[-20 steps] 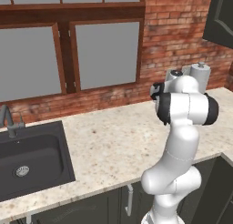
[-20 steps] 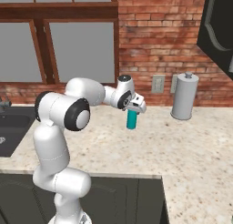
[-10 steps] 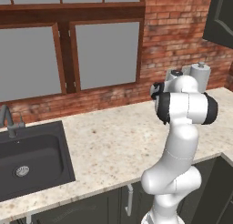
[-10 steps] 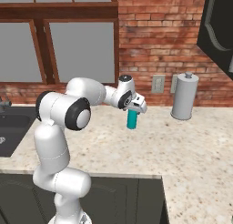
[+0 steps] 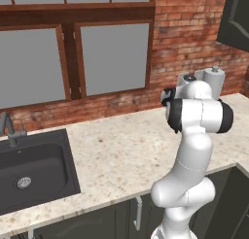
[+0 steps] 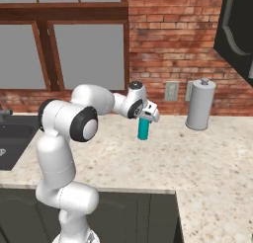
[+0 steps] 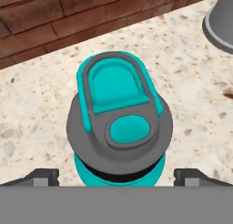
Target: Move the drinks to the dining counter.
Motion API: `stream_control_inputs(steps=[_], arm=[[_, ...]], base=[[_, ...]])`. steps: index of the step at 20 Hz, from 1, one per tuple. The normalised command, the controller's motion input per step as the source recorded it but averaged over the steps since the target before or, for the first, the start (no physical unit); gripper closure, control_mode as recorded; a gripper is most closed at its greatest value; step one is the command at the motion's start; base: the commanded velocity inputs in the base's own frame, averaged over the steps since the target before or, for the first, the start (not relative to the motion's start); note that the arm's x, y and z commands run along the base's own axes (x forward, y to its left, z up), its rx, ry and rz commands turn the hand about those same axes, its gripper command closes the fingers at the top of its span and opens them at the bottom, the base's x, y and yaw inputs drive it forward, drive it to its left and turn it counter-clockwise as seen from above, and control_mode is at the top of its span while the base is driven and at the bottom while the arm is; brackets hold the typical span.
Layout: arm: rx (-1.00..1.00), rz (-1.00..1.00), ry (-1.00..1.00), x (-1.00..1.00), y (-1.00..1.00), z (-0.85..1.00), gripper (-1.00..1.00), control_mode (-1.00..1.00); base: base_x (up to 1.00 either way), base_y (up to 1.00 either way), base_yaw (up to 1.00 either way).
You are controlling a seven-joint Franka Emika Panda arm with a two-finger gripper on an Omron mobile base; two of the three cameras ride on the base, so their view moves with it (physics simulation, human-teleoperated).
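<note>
One of the drinks, a slim teal bottle with a dark cap, stands upright on the speckled stone counter near the brick wall. My gripper hovers just above its cap, open. In the hand view the bottle is seen from above, its cap close under the hand, and the two fingertips stand wide apart on either side of it without touching. The dining counter is out of view.
A tall grey paper-towel roll stands right of the bottle against the wall, and its base edge shows in the hand view. A black sink with a faucet lies far left. A window and the brick wall back the counter.
</note>
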Motion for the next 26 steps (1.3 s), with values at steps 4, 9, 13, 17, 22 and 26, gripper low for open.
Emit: stream_control_inputs(steps=[4,9,13,17,22,26], arm=[[0.0,0.0,-0.11,0.0,0.0,0.0,-1.0,-1.0],[0.0,0.0,-0.04,0.0,0.0,0.0,-1.0,-1.0],[0.0,0.0,0.0,0.0,0.0,0.0,1.0,-1.0],[0.0,0.0,0.0,0.0,0.0,0.0,1.0,-1.0],[-0.03,0.0,-0.23,-0.15,0.02,0.27,1.0,-1.0],[-0.16,0.0,-0.59,-0.42,0.12,0.52,1.0,-1.0]], base=[[0.0,0.0,0.0],[0.0,0.0,0.0],[0.0,0.0,0.0],[0.0,0.0,0.0],[0.0,0.0,0.0],[0.0,0.0,0.0]])
